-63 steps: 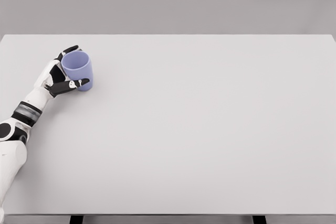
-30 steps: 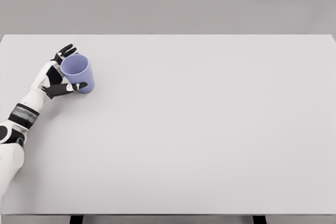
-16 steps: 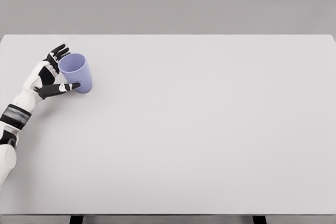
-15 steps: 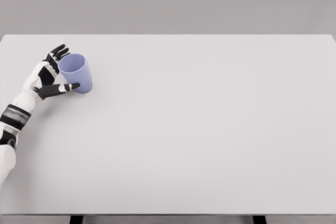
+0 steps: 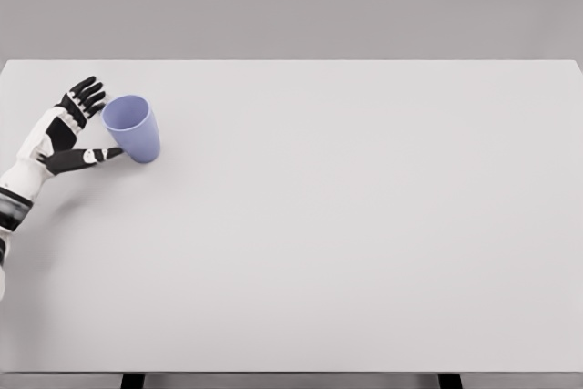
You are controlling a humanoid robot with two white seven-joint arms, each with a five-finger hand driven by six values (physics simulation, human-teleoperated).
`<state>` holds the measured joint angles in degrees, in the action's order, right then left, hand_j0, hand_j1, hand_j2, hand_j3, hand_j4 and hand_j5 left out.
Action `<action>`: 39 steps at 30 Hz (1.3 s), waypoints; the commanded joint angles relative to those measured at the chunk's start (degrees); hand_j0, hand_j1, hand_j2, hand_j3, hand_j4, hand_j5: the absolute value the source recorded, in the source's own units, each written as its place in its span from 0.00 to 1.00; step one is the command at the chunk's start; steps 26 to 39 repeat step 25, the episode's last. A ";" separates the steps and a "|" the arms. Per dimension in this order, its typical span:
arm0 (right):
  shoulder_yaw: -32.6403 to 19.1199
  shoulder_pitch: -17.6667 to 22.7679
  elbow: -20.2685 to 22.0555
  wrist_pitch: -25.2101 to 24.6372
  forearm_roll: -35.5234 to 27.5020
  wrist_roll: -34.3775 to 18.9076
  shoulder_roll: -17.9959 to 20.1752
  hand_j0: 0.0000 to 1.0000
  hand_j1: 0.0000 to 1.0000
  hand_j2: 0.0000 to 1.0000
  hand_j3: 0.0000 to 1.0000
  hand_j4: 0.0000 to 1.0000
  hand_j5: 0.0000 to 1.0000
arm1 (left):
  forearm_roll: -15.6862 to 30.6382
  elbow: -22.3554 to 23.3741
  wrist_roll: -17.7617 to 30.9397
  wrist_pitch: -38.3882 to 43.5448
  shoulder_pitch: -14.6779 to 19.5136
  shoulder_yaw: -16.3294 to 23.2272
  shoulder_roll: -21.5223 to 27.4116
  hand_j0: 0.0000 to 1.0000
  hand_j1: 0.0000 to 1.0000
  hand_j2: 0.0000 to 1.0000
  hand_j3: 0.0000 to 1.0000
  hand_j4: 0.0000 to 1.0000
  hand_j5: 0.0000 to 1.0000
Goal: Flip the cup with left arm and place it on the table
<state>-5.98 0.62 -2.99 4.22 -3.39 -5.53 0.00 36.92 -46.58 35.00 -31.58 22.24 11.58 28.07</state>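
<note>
A lilac cup [image 5: 133, 128] stands upright on the white table [image 5: 346, 216] at the far left, its open mouth facing up. My left hand [image 5: 80, 125] is just to the left of it, fingers spread and holding nothing. The thumb tip reaches close to the cup's lower left side; the other fingers are apart from the rim. The left forearm runs off the picture's left edge. The right arm does not show.
The table's back edge lies close behind my left hand. The back edge runs along the top of the table, the front edge along the bottom of the view.
My left hand has let go of the cup, spread its fingers and drawn back to the left. The cup stays standing upright where it was set.
</note>
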 commanded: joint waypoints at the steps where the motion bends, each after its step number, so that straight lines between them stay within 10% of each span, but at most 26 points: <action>1: 0.00 0.00 0.00 0.00 -0.04 -0.01 0.00 1.00 1.00 1.00 1.00 1.00 1.00 | 0.79 -1.76 0.00 0.03 0.00 -0.07 1.90 1.00 1.00 1.00 1.00 1.00 1.00; 24: 0.00 0.00 0.00 0.00 -0.04 -0.01 0.00 1.00 1.00 1.00 1.00 1.00 1.00 | 1.05 -36.91 0.00 -0.06 -7.82 -0.33 16.05 1.00 1.00 1.00 1.00 1.00 1.00; 39: 0.00 0.00 0.00 0.00 -0.03 -0.01 0.00 1.00 1.00 1.00 1.00 1.00 1.00 | 0.96 -37.53 0.00 -0.06 -9.23 -0.42 16.31 1.00 1.00 1.00 1.00 1.00 1.00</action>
